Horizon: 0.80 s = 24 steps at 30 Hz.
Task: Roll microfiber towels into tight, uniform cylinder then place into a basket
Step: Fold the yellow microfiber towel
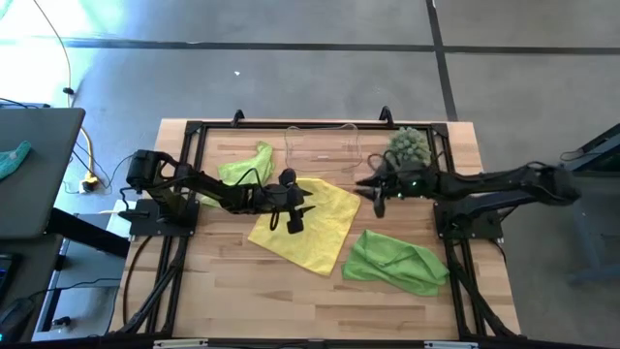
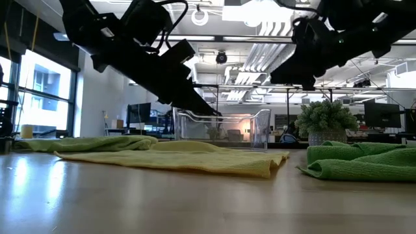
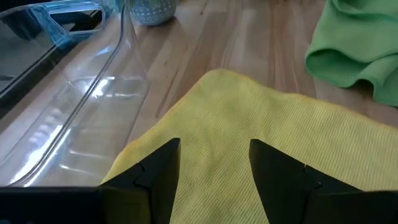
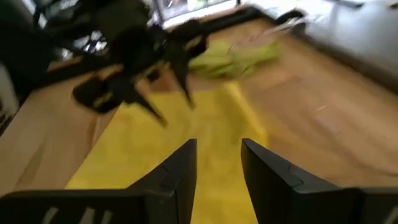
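My left claw (image 1: 298, 199) hangs over the yellow towel (image 1: 312, 231) mid-surface, fingers spread, holding nothing; the right claw (image 1: 373, 191) hovers at the towel's far corner near the basket (image 1: 325, 150), jaws parted and empty. From table height the yellow towel (image 2: 195, 159) lies flat, green towel (image 2: 364, 162) bunched beside it. Left wrist shows the yellow towel (image 3: 261, 124) just beside the basket (image 3: 93, 93). It looks soft, light and limp; I'd pinch an edge.
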Tool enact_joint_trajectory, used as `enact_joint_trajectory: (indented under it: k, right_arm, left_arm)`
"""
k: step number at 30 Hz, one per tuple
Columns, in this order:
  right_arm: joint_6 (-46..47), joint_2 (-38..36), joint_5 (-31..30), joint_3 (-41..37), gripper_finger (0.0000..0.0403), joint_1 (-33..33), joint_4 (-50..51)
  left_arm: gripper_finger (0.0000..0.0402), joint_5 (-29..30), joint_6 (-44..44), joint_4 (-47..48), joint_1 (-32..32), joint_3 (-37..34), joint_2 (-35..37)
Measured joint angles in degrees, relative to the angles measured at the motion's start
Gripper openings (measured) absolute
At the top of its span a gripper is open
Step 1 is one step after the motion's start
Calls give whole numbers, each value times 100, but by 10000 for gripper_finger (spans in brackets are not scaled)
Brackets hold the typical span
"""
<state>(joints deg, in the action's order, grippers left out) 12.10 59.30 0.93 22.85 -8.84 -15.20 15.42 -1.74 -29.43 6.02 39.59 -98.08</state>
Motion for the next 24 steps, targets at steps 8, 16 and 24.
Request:
enact_joint_trajectory:
  k: [8,16,24]
  right_arm:
    - [689,818,-275,2,119,601,-402]
    - [1490,1943,-978,4,119,1240,-895]
    - [2096,3054,-1592,4,119,1802,-1616]
  left_arm:
    - [181,-473,512,140,0,0,0]
    - [181,-1086,627,651,-124,2,4]
    - [181,-1082,627,1314,-610,4,4]
